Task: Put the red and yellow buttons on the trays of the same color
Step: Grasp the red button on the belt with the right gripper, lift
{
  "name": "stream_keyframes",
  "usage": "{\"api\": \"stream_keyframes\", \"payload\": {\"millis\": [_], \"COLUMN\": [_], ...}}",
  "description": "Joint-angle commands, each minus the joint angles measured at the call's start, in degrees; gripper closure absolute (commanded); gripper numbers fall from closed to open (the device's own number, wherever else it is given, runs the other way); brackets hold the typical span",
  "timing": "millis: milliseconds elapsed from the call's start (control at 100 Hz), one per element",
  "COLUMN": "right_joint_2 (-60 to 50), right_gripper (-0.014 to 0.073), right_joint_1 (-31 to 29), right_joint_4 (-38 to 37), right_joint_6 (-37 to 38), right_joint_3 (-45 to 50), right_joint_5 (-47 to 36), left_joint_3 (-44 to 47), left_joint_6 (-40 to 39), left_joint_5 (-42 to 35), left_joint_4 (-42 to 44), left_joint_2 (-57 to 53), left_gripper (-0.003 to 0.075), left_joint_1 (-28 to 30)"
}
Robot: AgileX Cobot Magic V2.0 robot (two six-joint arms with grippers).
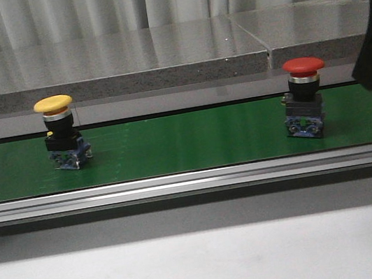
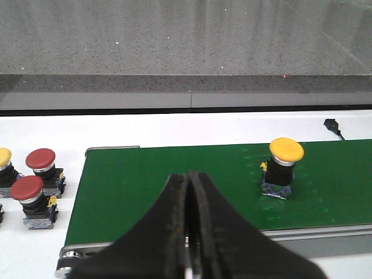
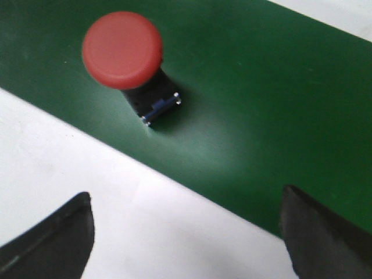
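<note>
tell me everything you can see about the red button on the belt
The red button has a smooth, matte red mushroom cap on a black body, with a silvery ring under the cap and a bluish contact block at the base. It stands upright on the green belt, toward the robot's right, apart from the yellow button. Nothing grips it; the right gripper hovers above, jaws wide open.

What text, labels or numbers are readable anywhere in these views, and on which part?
None readable.
Yellow button: cap plain, no marking visible.
Red button: cap plain in the front and right wrist views.
Both buttons' contact blocks: small details, too small and blurred to tell if any is print.
Green belt, left gripper, right gripper: no text.
</note>
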Motion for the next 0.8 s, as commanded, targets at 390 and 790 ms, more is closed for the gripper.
{"api": "stream_keyframes", "payload": {"millis": [390,790], "right_joint_2": [13.1,14.1], "right_gripper": [-0.0034,0.0475], "right_joint_1": [3.1,-0.1], "right_joint_4": [1.5,0.1], "right_joint_6": [-1.0,-0.8], "right_joint_3": [-11.1,-17.5], "right_joint_5": [-7.0,-1.8], "left_joint_3": [-1.6,-1.6], "left_joint_6": [-0.1,-0.1], "left_joint_5": [-4.1,-4.1], "left_joint_4": [-0.7,-0.7], "left_joint_2": [0.4,0.4], "left_gripper": [0.0739,0.0739], "left_joint_1": [-0.4,-0.4]}}
